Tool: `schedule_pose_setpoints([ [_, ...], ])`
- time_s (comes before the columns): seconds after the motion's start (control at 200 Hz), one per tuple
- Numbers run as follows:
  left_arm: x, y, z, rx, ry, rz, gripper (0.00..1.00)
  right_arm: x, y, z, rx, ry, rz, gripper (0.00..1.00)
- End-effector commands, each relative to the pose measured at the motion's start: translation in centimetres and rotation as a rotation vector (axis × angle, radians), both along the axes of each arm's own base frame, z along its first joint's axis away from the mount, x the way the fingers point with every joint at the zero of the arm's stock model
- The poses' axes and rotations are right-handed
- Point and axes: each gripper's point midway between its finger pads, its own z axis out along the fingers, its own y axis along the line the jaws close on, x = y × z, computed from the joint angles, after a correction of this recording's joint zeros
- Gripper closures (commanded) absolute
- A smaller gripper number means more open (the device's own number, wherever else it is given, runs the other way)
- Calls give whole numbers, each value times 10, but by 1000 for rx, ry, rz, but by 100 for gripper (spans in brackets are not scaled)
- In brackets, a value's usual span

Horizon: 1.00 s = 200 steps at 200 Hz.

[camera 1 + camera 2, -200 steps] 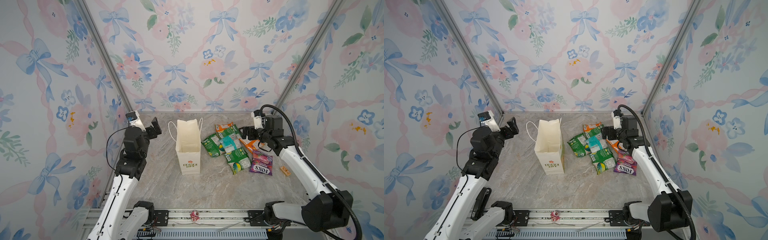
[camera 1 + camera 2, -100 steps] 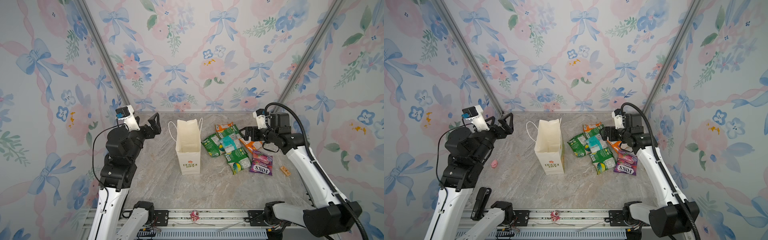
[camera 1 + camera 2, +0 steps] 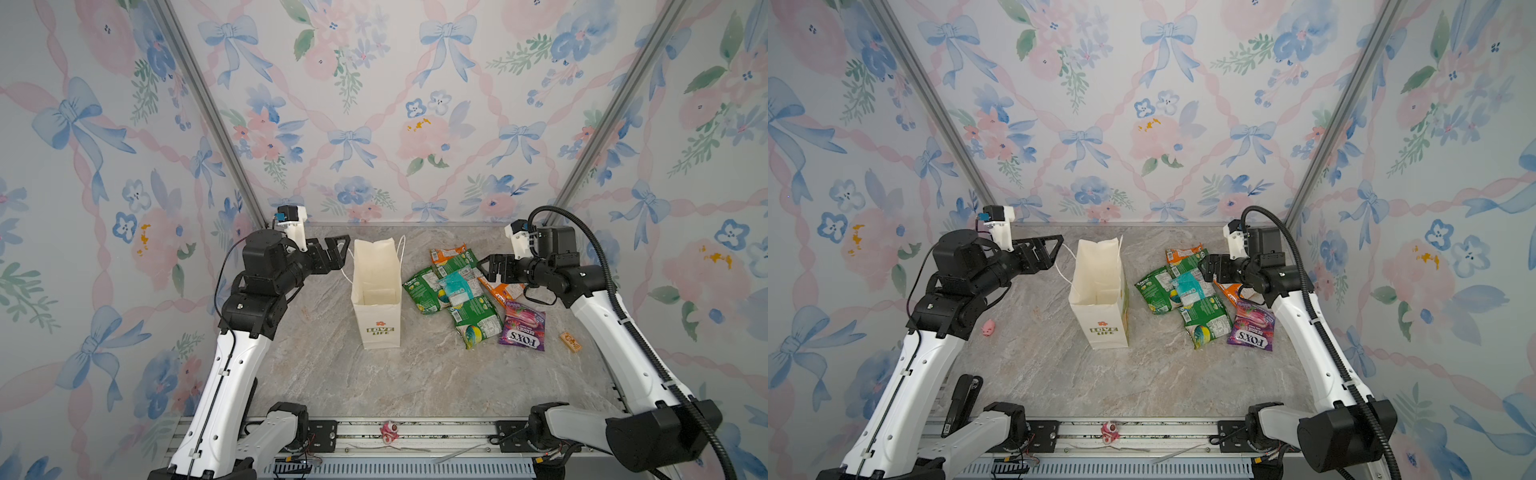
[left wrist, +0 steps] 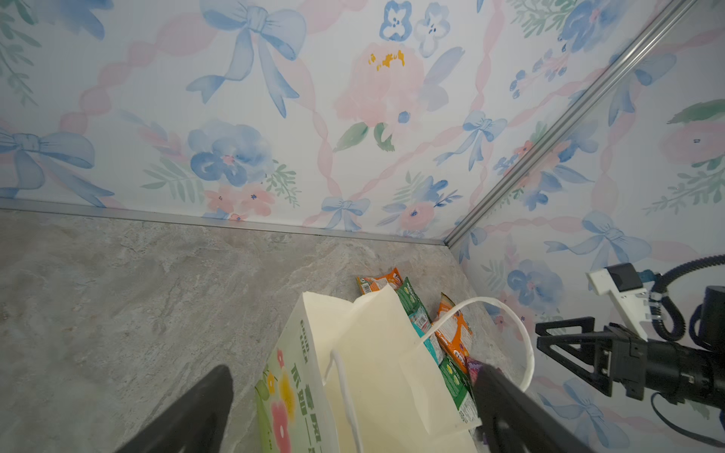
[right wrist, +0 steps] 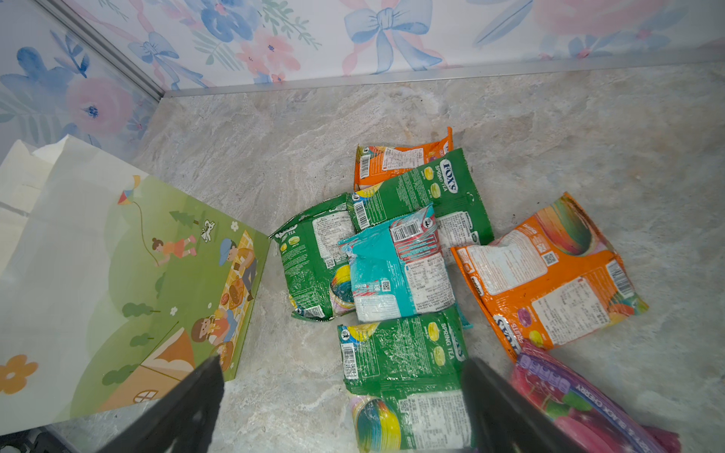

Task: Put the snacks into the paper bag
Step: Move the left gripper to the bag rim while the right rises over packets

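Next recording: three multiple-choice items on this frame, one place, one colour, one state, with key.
1. In both top views, the snacks lie where relative to the paper bag?
A) right of it
B) left of it
C) inside it
2. The packet on the pile's middle is:
A) purple
B) teal
C) white
3. The right gripper is:
A) shut on a packet
B) shut on a handle
C) open, empty
Key: 1 A, pile right of the bag; 2 B, teal packet overlaps green packets; 3 C, fingers apart, nothing between.
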Motion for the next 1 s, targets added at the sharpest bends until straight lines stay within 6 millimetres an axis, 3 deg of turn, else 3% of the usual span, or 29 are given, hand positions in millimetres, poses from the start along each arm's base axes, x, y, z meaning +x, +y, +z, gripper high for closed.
schedule_pose_setpoints([
  [0.0,-12,-14,3,-7,-15,-88,2,1,1,-12,-5,40,-15,3],
  [0.305,-19,-30,-38,2,99,-184,2,8,9,-22,9,67,-19,3],
  [0.995,-26,-26,-106,49,293,-128,2,17,17,-37,4,102,-52,4],
])
